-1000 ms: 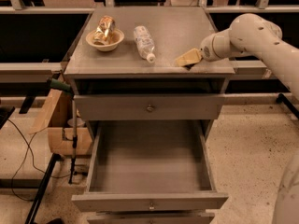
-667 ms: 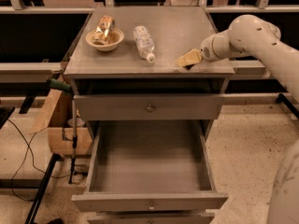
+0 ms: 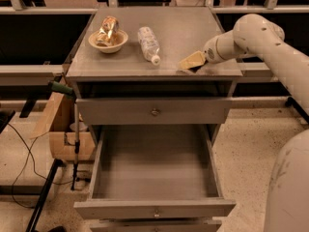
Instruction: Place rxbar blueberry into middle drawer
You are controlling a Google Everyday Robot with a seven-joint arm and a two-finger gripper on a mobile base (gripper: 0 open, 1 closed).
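My gripper [image 3: 191, 62] is at the right front corner of the cabinet tabletop [image 3: 178, 33], its tan tip low on the surface. The white arm reaches in from the right. Only a thin dark sliver [image 3: 197, 68] shows under the tip; I cannot tell whether it is the rxbar blueberry, which is otherwise hidden. The middle drawer [image 3: 154, 168] is pulled out wide below, its long grey tray bare, and its front panel [image 3: 193, 209] faces me with a small knob.
A clear plastic bottle [image 3: 148, 43] with a white cap lies on the tabletop centre. A bowl [image 3: 116, 43] at the left holds a shiny gold packet [image 3: 107, 28]. The top drawer [image 3: 193, 111] is closed. Cables, a cardboard box and a stand are on the floor at the left.
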